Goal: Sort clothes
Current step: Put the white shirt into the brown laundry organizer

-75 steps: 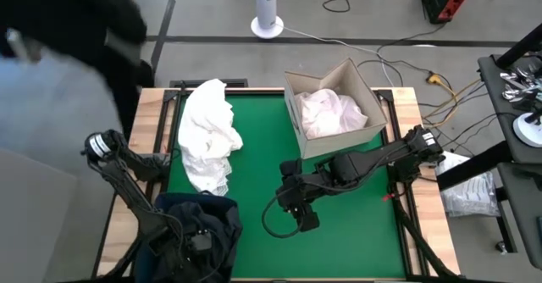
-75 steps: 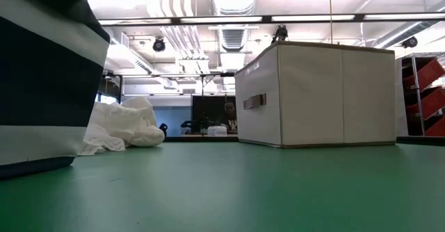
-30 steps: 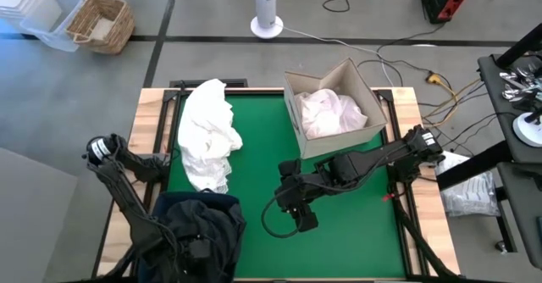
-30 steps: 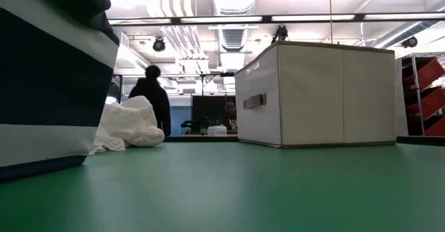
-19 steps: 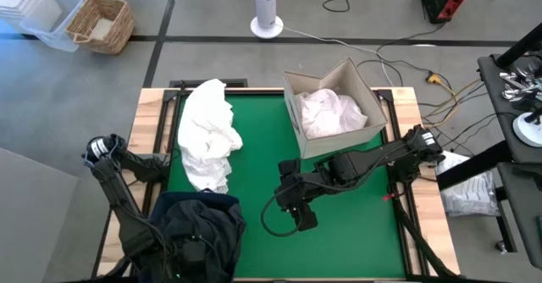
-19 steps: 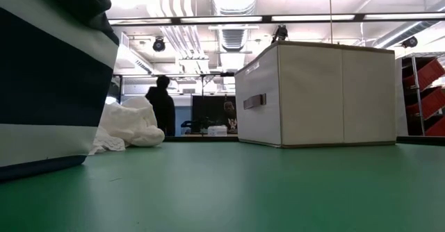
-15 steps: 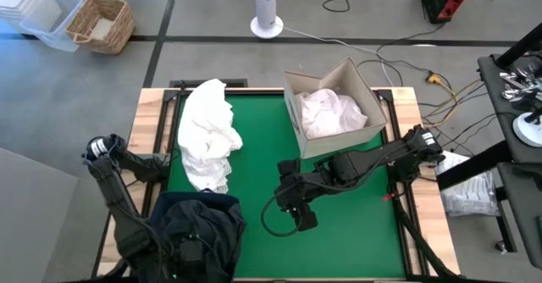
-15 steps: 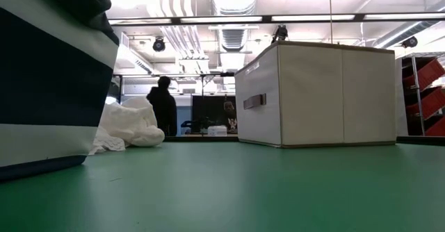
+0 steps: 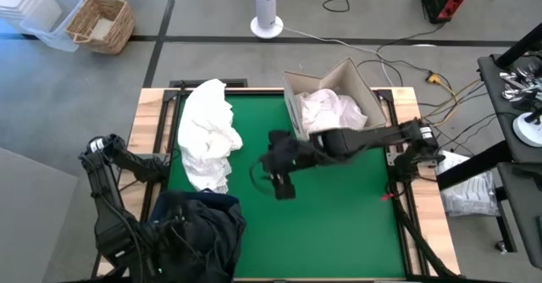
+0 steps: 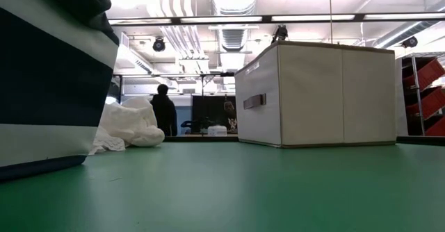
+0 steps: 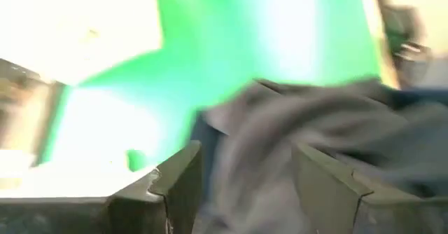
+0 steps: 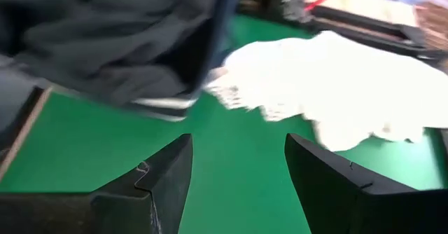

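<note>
Swinging over the open mat toward the white clothes pile [image 9: 207, 135], the right gripper [image 9: 278, 180] is not yet beside it, fingers apart and empty; the soft, light, floppy fabric is probably best pinched at a raised fold.

Clothes pile [image 9: 207, 135] left of box [image 9: 331, 105], bin [image 9: 196, 235] nearer front

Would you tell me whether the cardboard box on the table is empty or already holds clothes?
It holds clothes: the high view shows white garments bunched inside the open cardboard box.
</note>
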Robot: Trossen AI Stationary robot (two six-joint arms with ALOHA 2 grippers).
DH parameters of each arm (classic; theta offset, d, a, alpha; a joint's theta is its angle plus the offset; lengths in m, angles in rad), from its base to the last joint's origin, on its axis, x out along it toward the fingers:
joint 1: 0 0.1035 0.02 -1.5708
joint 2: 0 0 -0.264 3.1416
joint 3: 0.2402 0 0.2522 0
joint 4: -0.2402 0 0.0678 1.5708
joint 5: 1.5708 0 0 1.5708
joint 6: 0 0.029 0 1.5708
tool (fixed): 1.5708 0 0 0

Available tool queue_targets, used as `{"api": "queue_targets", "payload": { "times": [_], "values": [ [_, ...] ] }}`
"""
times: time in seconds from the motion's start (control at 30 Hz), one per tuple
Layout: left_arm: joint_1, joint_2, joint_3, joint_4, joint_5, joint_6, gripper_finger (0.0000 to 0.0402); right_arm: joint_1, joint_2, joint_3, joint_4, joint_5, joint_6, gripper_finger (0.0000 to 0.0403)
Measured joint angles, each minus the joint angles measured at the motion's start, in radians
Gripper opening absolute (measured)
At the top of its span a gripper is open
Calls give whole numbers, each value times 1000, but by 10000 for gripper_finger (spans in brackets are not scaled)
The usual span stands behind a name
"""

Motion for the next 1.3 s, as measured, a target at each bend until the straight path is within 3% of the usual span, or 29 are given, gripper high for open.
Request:
{"api": "queue_targets", "payload": {
  "times": [0.13,0.53,0.8,0.97,1.17,1.3],
  "values": [
    [1,-7,-13,-85,-135,-2,194,-77,2,0,72,0,-11,219],
    [8,-98,-224,-87,-332,-81,194,-256,80,-11,379,-8,-33,219],
    [0,-171,-376,-85,-364,-225,194,-324,192,21,471,-8,-63,219],
    [1,-224,-417,-91,-364,-222,194,-352,280,79,503,-2,-64,219],
    [2,-278,-426,-87,-341,-244,194,-367,412,217,474,2,-3,219],
    [2,-297,-471,-88,-327,-266,194,-376,498,350,353,4,20,234]
  ]
}}
